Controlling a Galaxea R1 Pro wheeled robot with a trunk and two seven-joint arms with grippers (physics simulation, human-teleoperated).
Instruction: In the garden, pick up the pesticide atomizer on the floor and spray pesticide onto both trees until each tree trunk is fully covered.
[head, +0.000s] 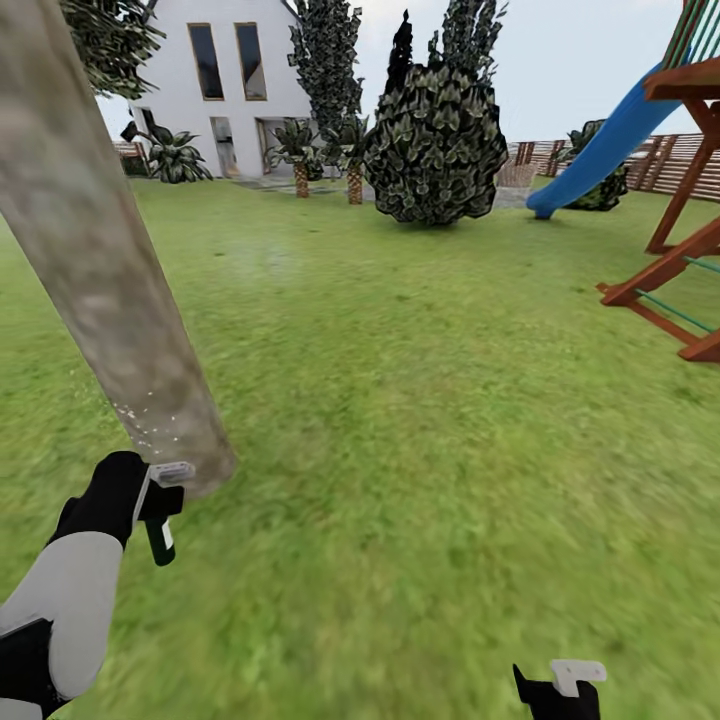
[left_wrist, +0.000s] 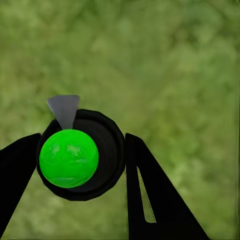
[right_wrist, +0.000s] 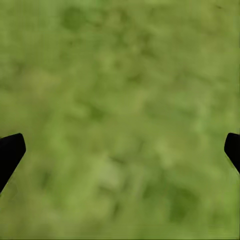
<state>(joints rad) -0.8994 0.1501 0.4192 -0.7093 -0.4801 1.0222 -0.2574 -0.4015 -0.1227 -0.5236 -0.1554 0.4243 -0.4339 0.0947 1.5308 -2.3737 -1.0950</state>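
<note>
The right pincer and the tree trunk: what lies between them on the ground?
In the head view only bare grass lies between the right pincer and the tree trunk. The left pincer, holding the pesticide atomizer, sits beside the trunk's base.

Atomizer (head: 160, 520) in left pincer (head: 165, 500), just before tree trunk (head: 95, 260).
</note>
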